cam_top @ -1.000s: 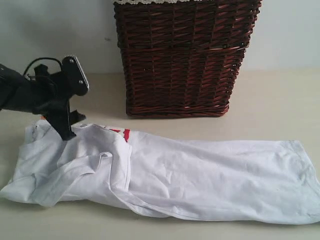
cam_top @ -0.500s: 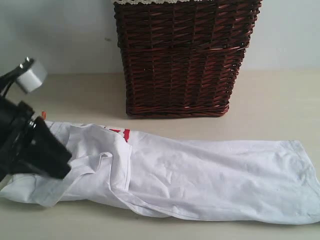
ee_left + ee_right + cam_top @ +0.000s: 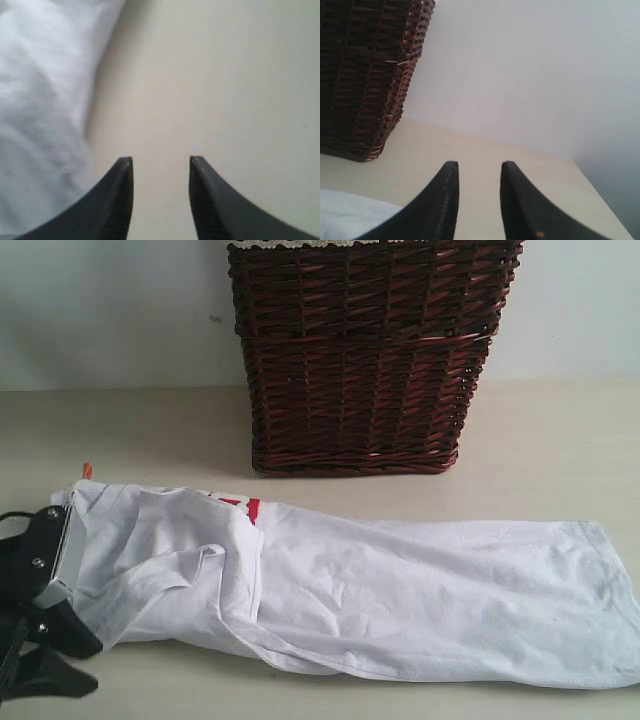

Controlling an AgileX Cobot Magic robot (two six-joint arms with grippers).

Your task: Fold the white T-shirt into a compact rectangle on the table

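**Exterior view.** The white T-shirt [image 3: 400,590] lies as a long band across the lower frame on the table [image 3: 560,440], in front of the wicker basket [image 3: 365,355]. Its lower-left end is bunched, and the left gripper [image 3: 88,665] sits beside that end. The lengthwise narrowing appears done; smoothing and the crosswise folds are left.

**Left wrist view.** The jaws are parted over bare table and grasp nothing, with cloth just beside them.

**Right wrist view.** The right gripper [image 3: 477,165] is parted and empty, clear of the shirt.

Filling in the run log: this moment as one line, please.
left gripper: open, empty, over table beside white T-shirt | right gripper: open, empty | T-shirt: long strip, not yet compact | basket: behind it
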